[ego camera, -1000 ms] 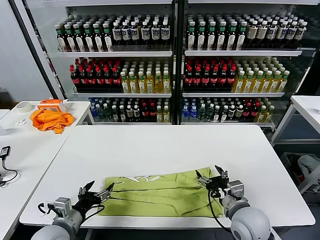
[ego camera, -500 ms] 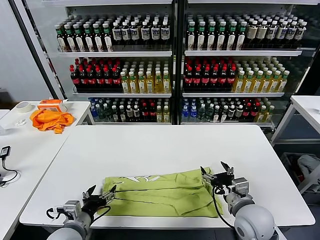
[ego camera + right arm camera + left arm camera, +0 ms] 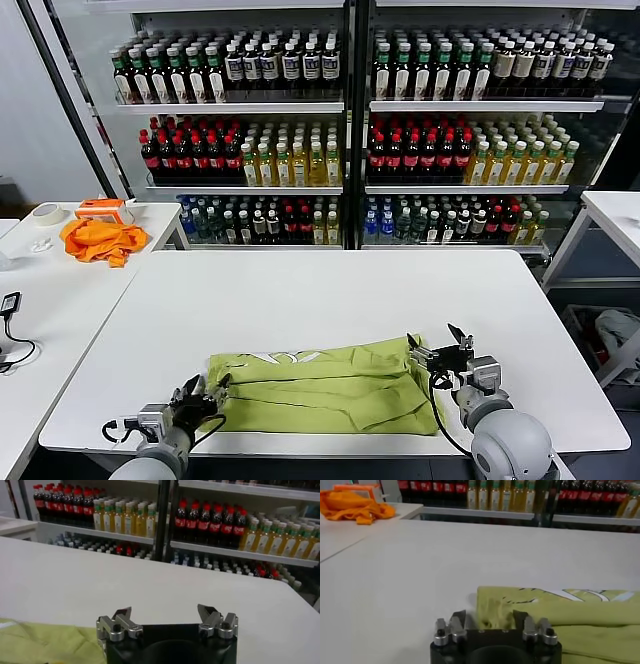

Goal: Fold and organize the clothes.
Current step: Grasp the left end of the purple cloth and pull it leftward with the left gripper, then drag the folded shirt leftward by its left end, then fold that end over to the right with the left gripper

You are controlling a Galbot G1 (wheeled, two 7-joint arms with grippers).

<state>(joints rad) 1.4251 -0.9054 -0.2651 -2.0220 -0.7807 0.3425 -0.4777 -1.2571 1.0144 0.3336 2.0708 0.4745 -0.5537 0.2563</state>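
Our left gripper point(image 3: 204, 387) now sits lower and nearer our body than a second ago, at the left end of the folded T-shirt point(image 3: 325, 384), and its fingers are narrower than before, with the shirt's edge between them. Our right gripper point(image 3: 437, 349) has moved a little outward to the right, off the cloth, just beside the shirt's right end.
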